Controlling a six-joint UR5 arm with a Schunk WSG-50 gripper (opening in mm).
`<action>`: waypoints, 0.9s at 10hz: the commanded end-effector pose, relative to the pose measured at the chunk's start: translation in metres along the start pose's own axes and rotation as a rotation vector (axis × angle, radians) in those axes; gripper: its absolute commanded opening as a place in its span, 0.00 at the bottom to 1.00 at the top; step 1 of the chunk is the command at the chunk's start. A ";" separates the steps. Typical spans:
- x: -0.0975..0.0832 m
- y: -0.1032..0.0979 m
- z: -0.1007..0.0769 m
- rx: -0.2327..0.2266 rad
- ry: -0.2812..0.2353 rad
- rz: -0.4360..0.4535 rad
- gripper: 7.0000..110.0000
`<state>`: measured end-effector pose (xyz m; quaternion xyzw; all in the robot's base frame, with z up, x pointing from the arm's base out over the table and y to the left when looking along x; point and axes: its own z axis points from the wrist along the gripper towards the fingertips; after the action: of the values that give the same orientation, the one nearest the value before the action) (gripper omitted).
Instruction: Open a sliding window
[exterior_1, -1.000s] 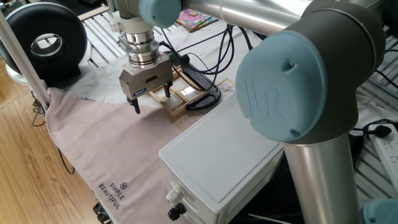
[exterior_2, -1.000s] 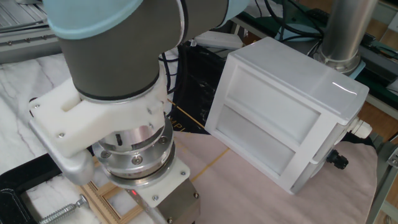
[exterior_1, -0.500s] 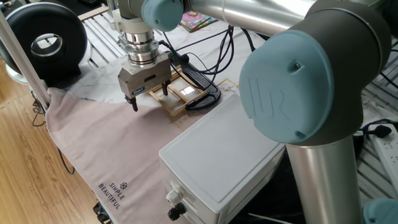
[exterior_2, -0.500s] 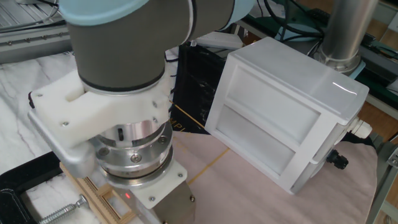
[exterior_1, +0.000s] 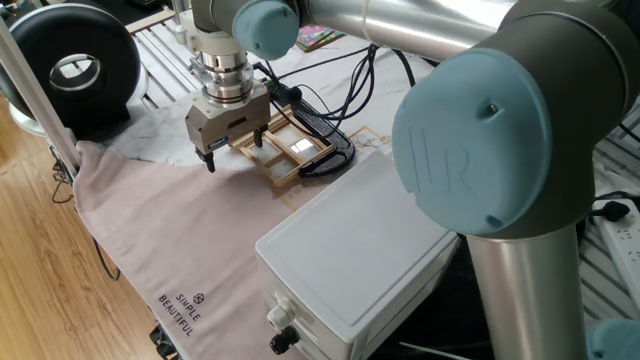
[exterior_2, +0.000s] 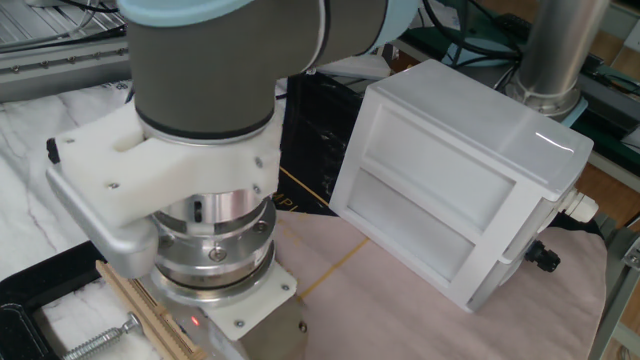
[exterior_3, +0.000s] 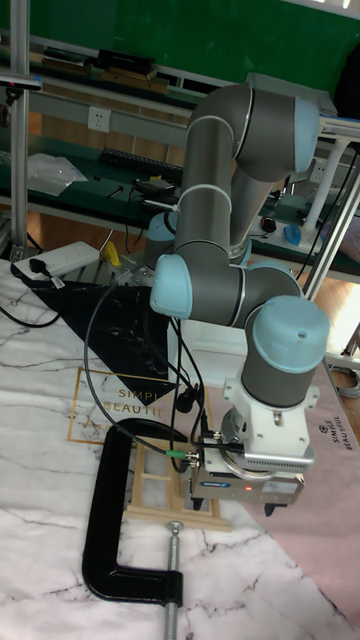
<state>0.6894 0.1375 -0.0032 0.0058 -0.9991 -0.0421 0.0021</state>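
Note:
The sliding window (exterior_1: 281, 167) is a small tan wooden frame with thin bars. It lies flat on the table just beyond the pink cloth, and it shows in the tall fixed view (exterior_3: 155, 482) too. My gripper (exterior_1: 236, 153) hangs straight down over the window's left end. Its two dark fingers are spread wide, with one fingertip (exterior_1: 210, 165) out over the cloth edge and the other at the window's frame. Nothing is held between them. In the other fixed view only the wrist and gripper body show above a wooden bar (exterior_2: 150, 312), and the fingertips are out of view.
A black C-clamp (exterior_3: 105, 520) grips the window's edge. A large white box (exterior_1: 350, 250) stands close to the right of the window. A black round device (exterior_1: 75, 70) sits at the back left. Black cables (exterior_1: 330, 90) run behind the gripper. The pink cloth (exterior_1: 180, 240) covers the front.
The gripper has shifted a little to the left and back along the window. Its fingers stay spread as before.

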 end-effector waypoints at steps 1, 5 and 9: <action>-0.009 0.006 -0.001 -0.022 -0.057 -0.005 0.57; 0.036 0.009 -0.013 -0.014 0.063 0.017 0.57; 0.085 0.003 -0.068 0.070 0.194 0.056 0.36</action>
<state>0.6348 0.1356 0.0341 -0.0031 -0.9982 -0.0180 0.0579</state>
